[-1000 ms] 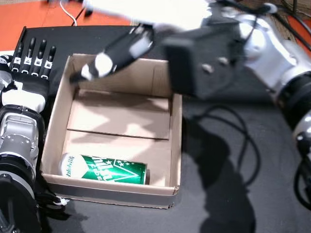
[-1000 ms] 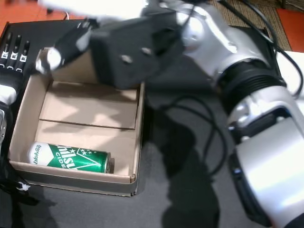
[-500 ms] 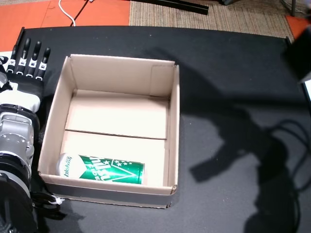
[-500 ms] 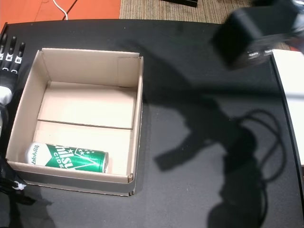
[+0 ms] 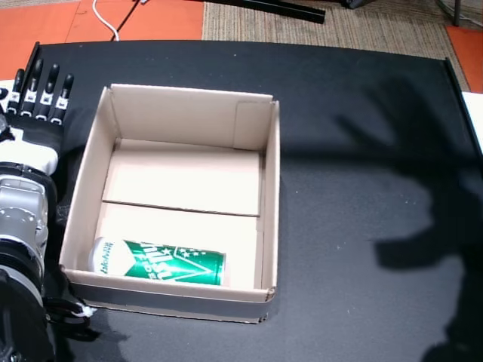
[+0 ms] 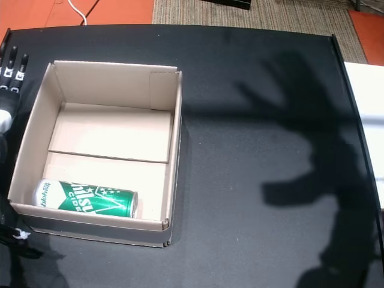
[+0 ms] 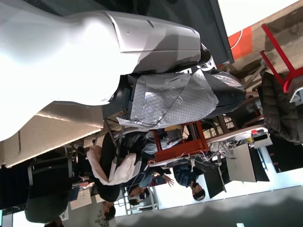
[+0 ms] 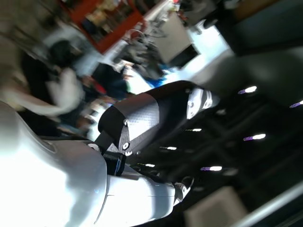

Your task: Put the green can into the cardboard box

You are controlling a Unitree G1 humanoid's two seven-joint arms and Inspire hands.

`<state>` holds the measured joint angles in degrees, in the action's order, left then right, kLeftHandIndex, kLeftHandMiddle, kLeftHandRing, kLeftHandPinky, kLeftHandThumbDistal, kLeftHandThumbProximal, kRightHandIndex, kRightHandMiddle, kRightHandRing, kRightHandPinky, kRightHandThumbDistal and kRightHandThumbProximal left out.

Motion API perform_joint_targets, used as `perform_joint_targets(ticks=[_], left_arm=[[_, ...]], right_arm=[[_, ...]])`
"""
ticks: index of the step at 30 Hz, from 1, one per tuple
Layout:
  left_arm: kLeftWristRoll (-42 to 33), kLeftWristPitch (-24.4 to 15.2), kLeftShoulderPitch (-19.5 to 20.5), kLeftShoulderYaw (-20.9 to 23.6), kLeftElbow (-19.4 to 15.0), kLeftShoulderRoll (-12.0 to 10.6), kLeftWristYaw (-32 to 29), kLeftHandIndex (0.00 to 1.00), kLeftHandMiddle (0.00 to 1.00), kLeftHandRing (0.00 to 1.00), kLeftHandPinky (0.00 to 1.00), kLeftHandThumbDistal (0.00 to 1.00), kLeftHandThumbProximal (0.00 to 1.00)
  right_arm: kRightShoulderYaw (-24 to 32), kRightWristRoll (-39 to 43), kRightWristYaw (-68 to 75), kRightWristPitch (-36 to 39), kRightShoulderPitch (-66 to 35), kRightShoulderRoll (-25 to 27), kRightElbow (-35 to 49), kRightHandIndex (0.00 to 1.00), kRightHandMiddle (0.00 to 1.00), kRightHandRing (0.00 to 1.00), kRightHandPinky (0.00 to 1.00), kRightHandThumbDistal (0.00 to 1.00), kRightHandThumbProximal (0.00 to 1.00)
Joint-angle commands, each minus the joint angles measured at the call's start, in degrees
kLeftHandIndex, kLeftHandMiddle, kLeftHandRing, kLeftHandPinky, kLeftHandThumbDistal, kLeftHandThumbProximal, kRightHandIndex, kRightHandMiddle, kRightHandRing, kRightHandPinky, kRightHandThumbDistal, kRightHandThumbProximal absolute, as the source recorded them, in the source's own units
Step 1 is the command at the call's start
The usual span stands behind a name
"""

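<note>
The green can (image 5: 158,262) lies on its side inside the cardboard box (image 5: 269,173), against the near wall at the left corner; both head views show it, can (image 6: 87,200) and box (image 6: 176,138). My left hand (image 5: 39,105) rests flat on the table just outside the box's left wall, fingers straight and apart, holding nothing; the hand and forearm show in a head view. My right hand is out of both head views. The right wrist view shows a large white part of the robot and a black textured part of the right hand (image 8: 142,124) against the room and ceiling, its fingers hidden.
The black table (image 5: 362,151) stretches right of the box, crossed by the arm's shadow. A white object (image 6: 367,120) lies past the table's right edge. Orange floor and a white cable (image 5: 106,16) lie beyond the far edge. People stand in the room behind, in the left wrist view.
My right arm and hand, which hung over the box's far edge a second ago, have swung off to the right and left both head views. Can, box and left hand stayed put.
</note>
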<state>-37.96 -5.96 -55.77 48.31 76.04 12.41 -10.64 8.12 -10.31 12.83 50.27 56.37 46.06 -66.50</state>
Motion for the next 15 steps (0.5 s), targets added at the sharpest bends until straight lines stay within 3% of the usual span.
perform_joint_targets(ticks=[1,3,4,5,6,8,10,13,15], left_arm=[[0.42,0.53,0.60,-0.16,0.54,0.84,0.12,0.54,0.62,0.71,0.91,0.00,1.00],[0.31,0.85,0.49,-0.08,0.57,1.07,0.27,0.53,0.61,0.71,0.91,0.00,1.00],[0.28,0.95,0.48,-0.05,0.57,1.17,0.20,0.52,0.60,0.69,0.89,0.00,1.00],[0.13,0.99,0.49,0.08,0.56,1.22,-0.08,0.52,0.60,0.70,0.88,0.00,1.00],[-0.08,1.05,0.46,0.28,0.55,1.26,-0.22,0.50,0.59,0.70,0.86,0.00,0.99],[-0.19,1.07,0.50,0.42,0.53,1.30,-0.88,0.50,0.61,0.71,0.88,0.00,0.99],[0.04,1.00,0.52,0.28,0.52,1.36,-1.07,0.49,0.60,0.70,0.88,0.00,0.99],[0.11,0.72,0.53,0.32,0.56,1.40,-0.75,0.51,0.58,0.67,0.87,0.00,0.96],[0.18,0.74,0.57,0.27,0.57,1.47,-0.52,0.52,0.57,0.65,0.86,0.00,0.95]], right_arm=[[3.36,4.30,-2.56,-0.84,-3.47,1.72,0.41,0.99,1.00,1.00,1.00,0.69,0.33],[5.96,7.69,-5.13,-0.96,-6.16,1.58,2.06,1.00,1.00,1.00,1.00,0.57,0.20],[6.71,8.17,-5.11,-0.81,-7.49,1.74,2.92,0.99,1.00,1.00,1.00,0.62,0.23],[6.78,6.85,-3.01,-0.83,-8.99,2.40,3.71,0.95,1.00,1.00,1.00,0.83,0.40],[6.80,5.59,-1.22,-0.93,-10.43,2.96,4.38,0.93,0.99,1.00,1.00,0.94,0.49],[7.15,4.47,0.97,-0.86,-13.01,2.96,6.00,0.85,0.97,1.00,1.00,1.00,0.55],[7.50,4.02,2.35,0.19,-16.11,1.82,8.74,0.83,0.95,1.00,1.00,1.00,0.56],[7.85,6.16,0.90,3.37,-23.16,-2.25,15.20,0.86,0.96,1.00,1.00,0.83,0.44],[8.04,8.47,-1.04,4.67,-27.57,-5.30,19.18,0.87,0.95,1.00,1.00,0.80,0.39]])
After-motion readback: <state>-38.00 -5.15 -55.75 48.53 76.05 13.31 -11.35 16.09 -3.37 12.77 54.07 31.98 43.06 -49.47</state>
